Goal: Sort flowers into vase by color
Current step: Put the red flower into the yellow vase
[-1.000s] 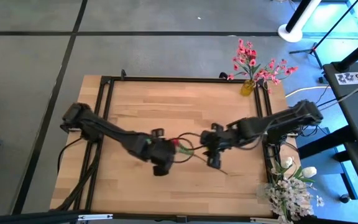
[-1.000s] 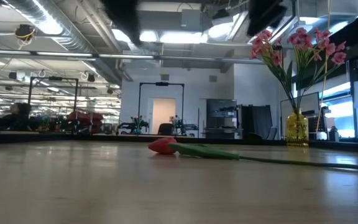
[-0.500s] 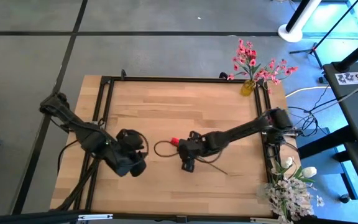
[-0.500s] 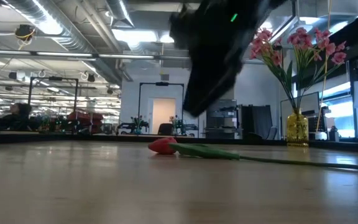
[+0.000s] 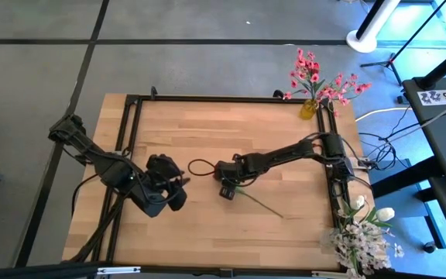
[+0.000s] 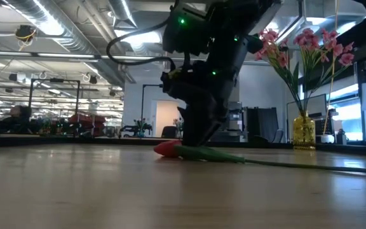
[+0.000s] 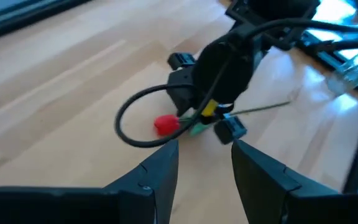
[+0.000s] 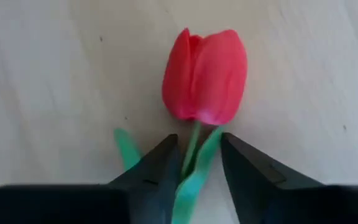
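Tulip (image 8: 205,74), red, lies flat at mid-table; your right gripper (image 8: 199,163) straddles its stem just below the bloom, fingers parted around it. Your left gripper (image 7: 205,163) waits nearby, fingers apart, empty.

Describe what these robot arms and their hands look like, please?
Both arms are black, slim and jointed, with looping black cables. The right hand and left hand each end in two dark wedge-shaped fingers. The low view shows small green lights on the right arm, and a yellow mark sits near its wrist.
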Available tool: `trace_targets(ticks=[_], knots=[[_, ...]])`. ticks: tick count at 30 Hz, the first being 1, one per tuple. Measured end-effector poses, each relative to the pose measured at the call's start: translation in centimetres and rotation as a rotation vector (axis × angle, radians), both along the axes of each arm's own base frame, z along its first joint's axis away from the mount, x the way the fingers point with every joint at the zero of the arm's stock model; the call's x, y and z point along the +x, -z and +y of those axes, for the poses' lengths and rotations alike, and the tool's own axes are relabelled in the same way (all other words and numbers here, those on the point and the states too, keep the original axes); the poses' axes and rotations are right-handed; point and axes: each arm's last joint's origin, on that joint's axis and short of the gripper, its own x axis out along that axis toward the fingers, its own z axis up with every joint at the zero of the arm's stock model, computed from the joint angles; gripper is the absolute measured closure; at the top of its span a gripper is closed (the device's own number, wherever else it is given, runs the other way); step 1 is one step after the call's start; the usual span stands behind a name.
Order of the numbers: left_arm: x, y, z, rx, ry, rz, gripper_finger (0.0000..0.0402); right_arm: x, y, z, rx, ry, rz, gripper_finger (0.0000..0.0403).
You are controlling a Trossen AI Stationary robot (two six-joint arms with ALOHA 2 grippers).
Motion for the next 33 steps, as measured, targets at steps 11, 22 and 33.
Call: trace_targets(ticks=[11,22,33], knots=[[0.2,-1.3,2.6,0.025,-0.08,-0.061,0.0257,0.2,-0.3,0.0,-0.021,-0.061,-0.03,0.0388],[-5.3,-6.6,6.3,0.036,0.111,-0.19,0.0257,-2.8,-16.3,-3.2,-0.056,-0.029,-0.423,0.0397],[0.1,-9.7,6.9,0.171,0.44,-0.491,0.0257,-15.9,-32.6,-11.6,-0.307,0.144,-1.052,0.0399]])
